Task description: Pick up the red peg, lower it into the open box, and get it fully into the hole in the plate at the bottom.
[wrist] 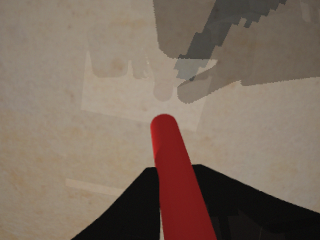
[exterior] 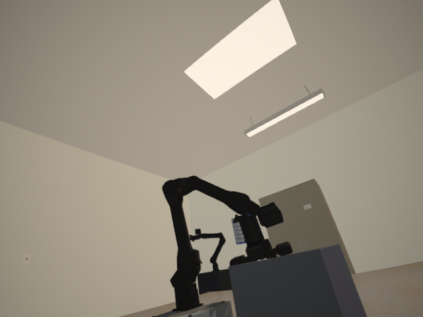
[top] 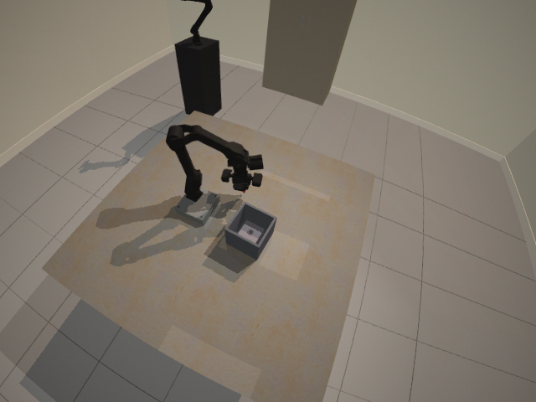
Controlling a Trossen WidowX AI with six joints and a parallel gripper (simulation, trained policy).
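The gripper [top: 242, 189] [wrist: 176, 170] is shut on the red peg [top: 244, 191] [wrist: 166, 142]. In the wrist view the peg runs between the two black fingers, with its far end beyond the fingertips and its near end out of view. Only a small red spot of it shows in the top view. I cannot tell whether its far end touches the table. The open dark grey box [top: 243, 244] [exterior: 279, 286] stands beside the gripper, which is outside it. The pale plate [top: 258, 236] with a round dark hole lies at the box bottom. In the exterior view the box hides the fingertips.
The arm's grey base [top: 190, 213] is left of the box on the tan tabletop [top: 302, 311]. A second black arm on a dark pedestal [top: 201, 82] and a tall cabinet [top: 302, 52] stand behind. Shadows fall around the base and box.
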